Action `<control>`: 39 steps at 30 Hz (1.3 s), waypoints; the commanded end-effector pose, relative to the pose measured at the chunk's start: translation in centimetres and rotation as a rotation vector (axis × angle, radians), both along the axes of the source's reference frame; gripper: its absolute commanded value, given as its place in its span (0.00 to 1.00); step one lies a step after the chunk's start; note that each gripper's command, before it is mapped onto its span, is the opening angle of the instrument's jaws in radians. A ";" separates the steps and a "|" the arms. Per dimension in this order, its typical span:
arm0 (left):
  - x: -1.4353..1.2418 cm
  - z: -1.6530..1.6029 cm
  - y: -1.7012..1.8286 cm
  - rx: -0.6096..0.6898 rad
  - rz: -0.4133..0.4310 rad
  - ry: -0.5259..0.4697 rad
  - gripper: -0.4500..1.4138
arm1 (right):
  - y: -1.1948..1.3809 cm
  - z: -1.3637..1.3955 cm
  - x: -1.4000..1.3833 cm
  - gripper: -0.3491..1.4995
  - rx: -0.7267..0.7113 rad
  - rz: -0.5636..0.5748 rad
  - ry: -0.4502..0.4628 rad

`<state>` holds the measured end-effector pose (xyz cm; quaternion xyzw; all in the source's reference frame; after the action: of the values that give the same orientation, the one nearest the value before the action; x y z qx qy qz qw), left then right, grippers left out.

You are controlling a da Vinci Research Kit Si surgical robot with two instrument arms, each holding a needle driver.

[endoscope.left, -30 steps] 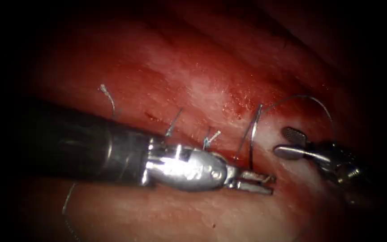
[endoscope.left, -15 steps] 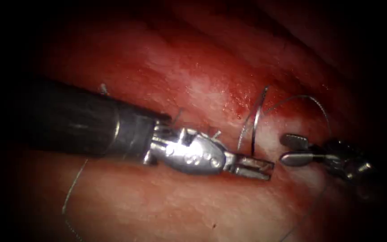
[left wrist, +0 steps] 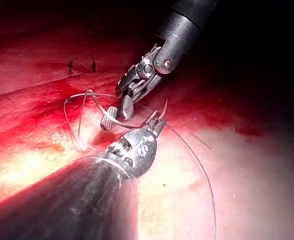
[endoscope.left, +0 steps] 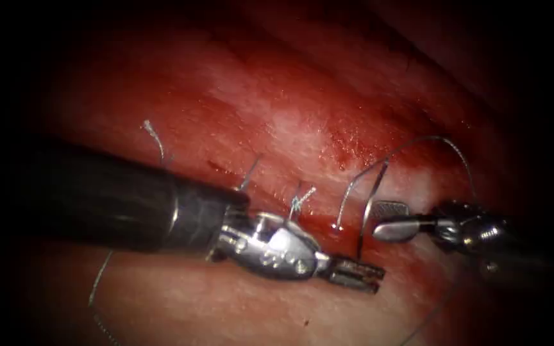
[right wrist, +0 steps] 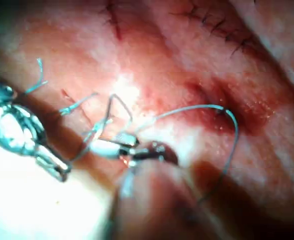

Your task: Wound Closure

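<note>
Needle (endoscope.left: 370,198) stands just beside open right claw (endoscope.left: 383,220).

Light is pooling on the tissue (endoscope.left: 290,122) at the centre of the endoscope view and fading to black toward 3, 9 and 12 o'clock. Glare is flashing off the left tool (endoscope.left: 376,277) and the right tool (endoscope.left: 376,220), while the needle (endoscope.left: 370,205) is glinting faintly. In both wrist views strong light is washing the nearest tissue pale, and in the left one the far tissue is sinking into shadow.
</note>
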<state>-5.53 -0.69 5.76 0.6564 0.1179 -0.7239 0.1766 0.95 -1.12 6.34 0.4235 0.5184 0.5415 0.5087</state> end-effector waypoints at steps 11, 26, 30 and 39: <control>-0.05 0.02 -0.06 -0.015 -0.002 -0.015 0.00 | 0.09 0.07 0.08 0.75 0.109 0.055 0.003; -0.06 0.04 -0.07 -0.024 -0.007 -0.013 0.00 | 0.11 -0.03 0.17 0.69 0.145 0.100 0.009; -0.07 0.04 -0.08 -0.025 -0.007 -0.012 0.00 | 0.10 -0.03 0.19 0.65 0.146 0.104 0.007; -0.07 0.02 -0.07 -0.024 -0.007 -0.012 0.00 | 0.07 -0.05 0.24 0.11 0.146 0.119 -0.001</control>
<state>-5.56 -0.73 5.74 0.6590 0.1051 -0.7221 0.1825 1.12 -1.02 6.24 0.4254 0.5021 0.6090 0.4427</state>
